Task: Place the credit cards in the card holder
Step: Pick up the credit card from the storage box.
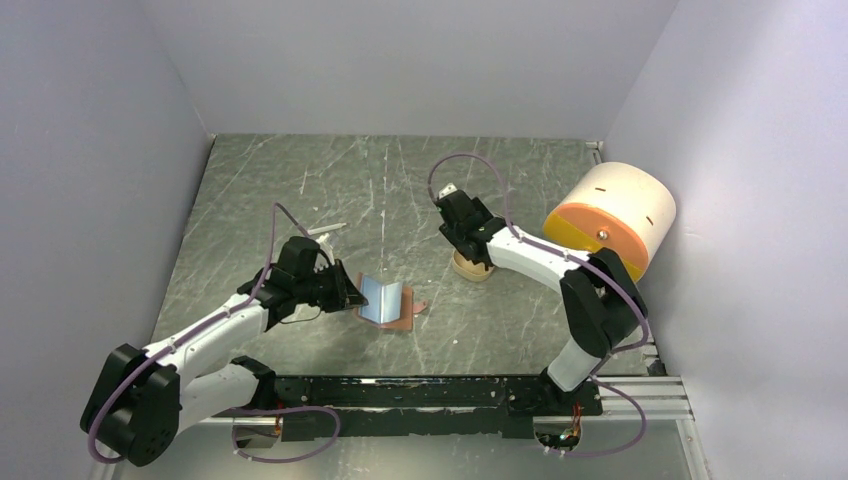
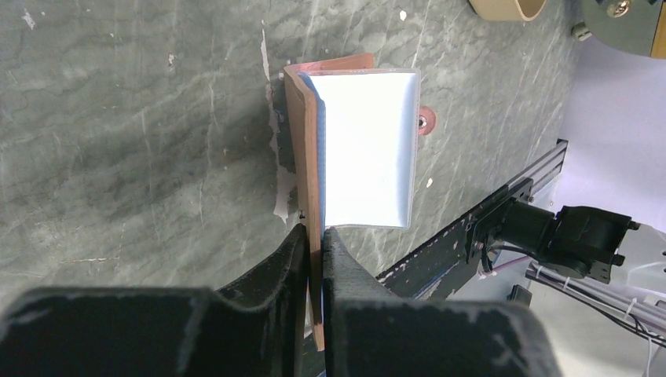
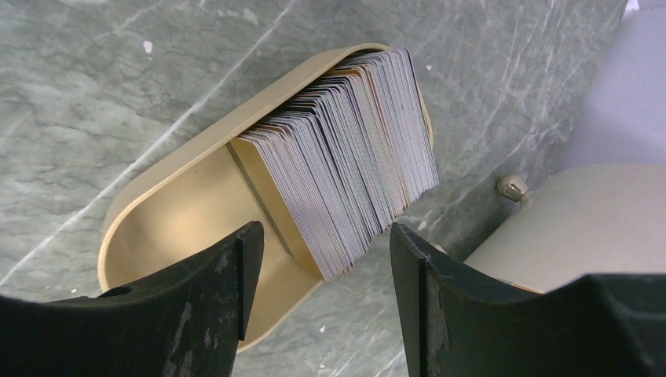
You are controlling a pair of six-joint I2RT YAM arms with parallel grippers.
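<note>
Top view: the card holder [image 1: 398, 318], a small reddish-brown leather bifold, lies open just below the centre of the frame on the grey marbled tabletop [image 1: 300, 180]. The left hand [image 1: 347, 291] meets it from the left. A tan oblong tray [image 1: 473, 268] sits to the upper right of the holder and well apart from it, and the right hand [image 1: 466, 240] hangs over the tray. A large cream-and-orange cylinder [image 1: 612, 218] stands at the right edge.

Left wrist view: the left hand is clenched on one leather flap of the card holder, which stands on edge between the two dark fingers at lower centre. A clear plastic sleeve, pale, glossy and round-cornered, stands open from the inner face of the holder and fills the middle of the frame. Some of the leather shows past its far edge. A small round snap tab [image 2: 425, 122] shows just beyond the right side of the sleeve.

Right wrist view: the right hand is released, its fingers spread wide at the bottom of the frame, one on each side of the tray's near end. A stack of cards [image 3: 353, 181] stands on edge in the tray, leaning, at upper centre. The card edges are whitish to silvery, with a faint orange one among them. The left part of the tray shows bare tan floor.
</note>
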